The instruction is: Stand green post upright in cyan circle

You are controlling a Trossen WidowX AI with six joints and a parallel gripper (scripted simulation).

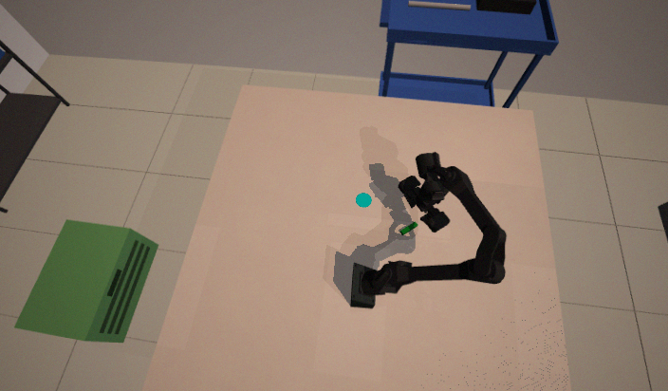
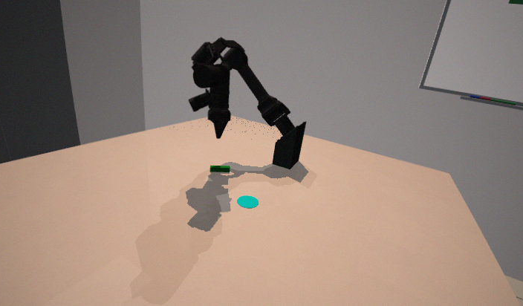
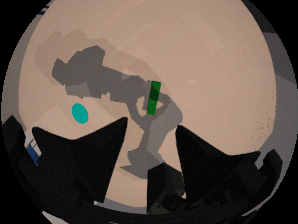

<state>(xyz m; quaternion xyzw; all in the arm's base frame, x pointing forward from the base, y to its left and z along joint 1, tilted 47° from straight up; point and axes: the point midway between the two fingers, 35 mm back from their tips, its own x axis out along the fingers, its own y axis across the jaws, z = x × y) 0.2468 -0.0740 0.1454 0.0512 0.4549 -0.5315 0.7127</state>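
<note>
The jaws stand about half open, with nothing between them, and the gripper (image 2: 218, 134) points straight down, high above the table (image 2: 370, 212). The two dark fingers are tapered like wedges, matt black as the whole arm (image 2: 255, 87). Below them, and well apart from the tips, the green post (image 2: 219, 168) lies flat on its side in the arm's shadow; from the wrist view it shows between the two fingers but far down. It is a short, straight bar with a smooth, even green surface (I cannot tell if its section is round or square). I judge it stiff and light, not fragile, and perhaps a little slippery because the surface looks so plain. The best place to take it seems to be across its narrow width, near one end and not the middle, so that it can be turned up onto the other end; the jaws as they stand look wide enough for this. Because it is short and slim, it may tip when it is set down, so the bottom end must meet the surface flat. The cyan circle (image 2: 247, 201) is a small flat disc on the pale, slightly glossy table top, near the post but not touching it.
</note>
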